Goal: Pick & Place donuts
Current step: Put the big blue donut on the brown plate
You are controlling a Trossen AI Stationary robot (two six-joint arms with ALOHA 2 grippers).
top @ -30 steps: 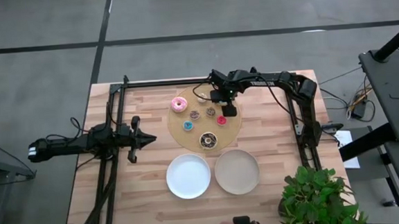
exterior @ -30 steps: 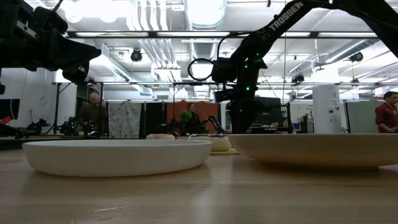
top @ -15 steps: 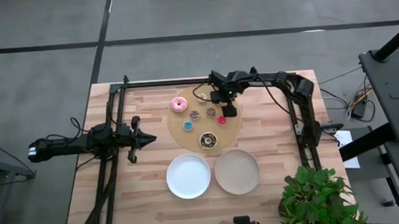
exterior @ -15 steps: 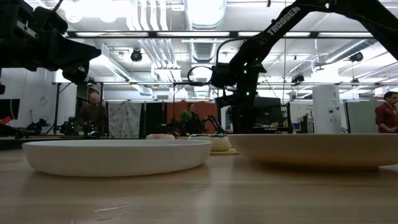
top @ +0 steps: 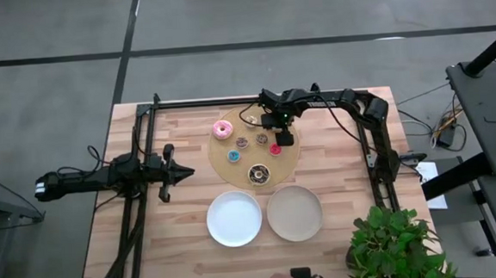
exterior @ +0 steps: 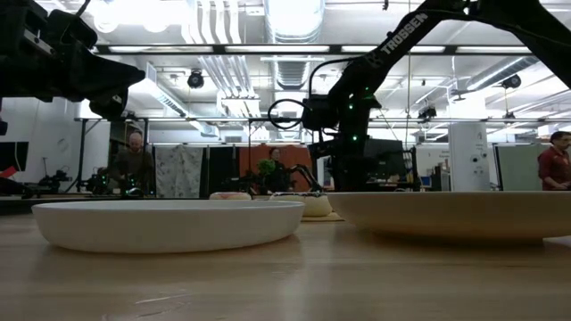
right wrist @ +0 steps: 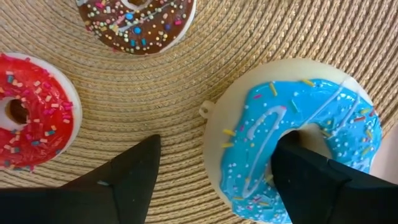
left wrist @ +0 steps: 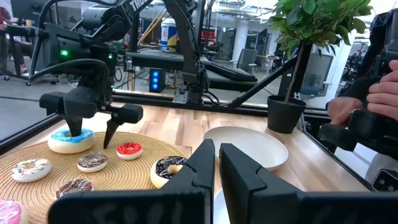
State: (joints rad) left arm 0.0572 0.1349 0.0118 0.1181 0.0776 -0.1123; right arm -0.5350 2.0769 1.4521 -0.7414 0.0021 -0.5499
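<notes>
Light blue sprinkled donut [right wrist: 292, 158], red sprinkled donut [right wrist: 31, 112], tan woven board [right wrist: 155, 93], possibly straw

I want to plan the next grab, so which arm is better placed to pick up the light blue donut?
The right. Its tool hangs open over the light blue donut, one finger in the hole and the other outside the rim. The left tool waits off the woven mat, away from the donuts.

A light wooden table [top: 184, 220] carries a round woven board [top: 229, 168] at its far middle, 2 round plates, white [top: 234, 218] and cream [top: 295, 212], near the front edge, and a potted plant [top: 391, 242] at one front corner.
</notes>
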